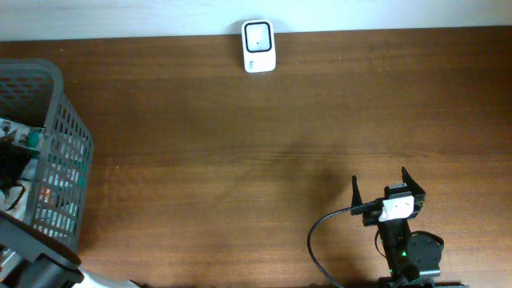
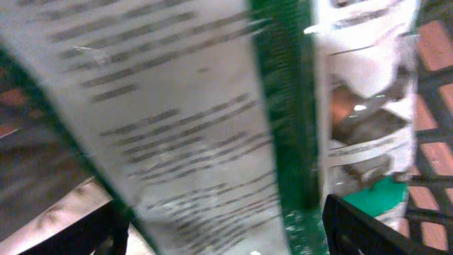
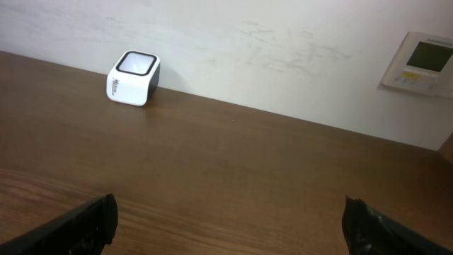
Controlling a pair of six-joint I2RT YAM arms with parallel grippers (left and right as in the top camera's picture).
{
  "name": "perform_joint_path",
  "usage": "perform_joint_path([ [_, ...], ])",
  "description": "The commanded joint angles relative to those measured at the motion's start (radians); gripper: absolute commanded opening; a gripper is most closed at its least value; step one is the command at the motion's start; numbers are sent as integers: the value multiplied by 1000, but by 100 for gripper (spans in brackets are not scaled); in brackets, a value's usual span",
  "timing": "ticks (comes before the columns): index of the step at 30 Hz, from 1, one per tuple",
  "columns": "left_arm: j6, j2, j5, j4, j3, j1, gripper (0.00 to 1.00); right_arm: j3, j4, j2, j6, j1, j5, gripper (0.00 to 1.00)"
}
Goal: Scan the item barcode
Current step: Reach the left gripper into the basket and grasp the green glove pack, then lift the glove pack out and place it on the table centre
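A printed packet (image 2: 191,127), white with a green stripe, is seen pressed close to the left wrist camera and blurred; it is taken to be the item to be scanned. The wooden surface (image 1: 240,160) is spread across the whole overhead view. At 9 o'clock on it a grey mesh basket (image 1: 68,144) is stood, and the packet is judged to lie inside it, since mesh and other packets are glimpsed at 3 o'clock in the left wrist view. The left fingers (image 2: 368,230) are shown wide apart at 5 and 7 o'clock of that view, with the packet between them; whether it is pinched cannot be told. The right fingers (image 3: 85,223) are spread fully with nothing between them, placed at 5 o'clock on the surface and pointed toward 12 o'clock. There, at the far edge, the small white scanner (image 1: 258,46) is set, well apart from the basket. Little of the task is judged done: at most the item is reached. It is yet to be lifted out, carried to the scanner and shown barcode-first; no barcode can be made out.
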Motion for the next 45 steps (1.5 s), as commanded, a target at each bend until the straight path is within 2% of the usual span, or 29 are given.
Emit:
perform_joint_path([
  [1, 39, 40, 44, 19, -1, -27, 84, -5, -5, -6, 0, 5, -20, 98],
  [2, 39, 58, 44, 20, -1, -33, 84, -5, -5, -6, 0, 5, -20, 98],
  [5, 39, 120, 44, 47, -1, -38, 75, -5, -5, -6, 0, 5, -20, 98],
  [8, 38, 123, 45, 80, -1, -38, 50, -5, -5, -6, 0, 5, -20, 98],
  [9, 38, 123, 57, 87, -1, -38, 32, -5, -5, -6, 0, 5, -20, 99],
  [11, 38, 121, 120, 113, 2, -38, 8, -5, -5, -6, 0, 5, -20, 98],
  [13, 19, 107, 236, 132, 26, -38, 0, -5, -5, -6, 0, 5, -20, 99],
  [14, -35, 82, 262, 132, 47, -38, 0, -5, -5, -6, 0, 5, -20, 98],
  [18, -129, -72, 282, 131, 72, -38, 0, -5, -5, -6, 0, 5, -20, 98],
  [26, -132, -555, 279, 133, 72, -69, 0, -5, -5, -6, 0, 5, -20, 98],
  [29, -131, -703, 279, 143, 72, -165, 0, -5, -5, -6, 0, 5, -20, 98],
  [32, -128, -777, 279, 122, 72, -335, 0, -5, -5, -6, 0, 5, -20, 99],
  [35, -128, -768, 279, 24, 72, -537, 0, -5, -5, -6, 0, 5, -20, 98],
  [39, -106, -590, 279, -242, 72, -796, 0, -5, -5, -6, 0, 5, -20, 98],
  [42, -75, -433, 279, -328, 72, -907, 0, -5, -5, -6, 0, 5, -20, 98],
  [45, -76, -283, 279, -349, 72, -1028, 0, -5, -5, -6, 0, 5, -20, 98],
])
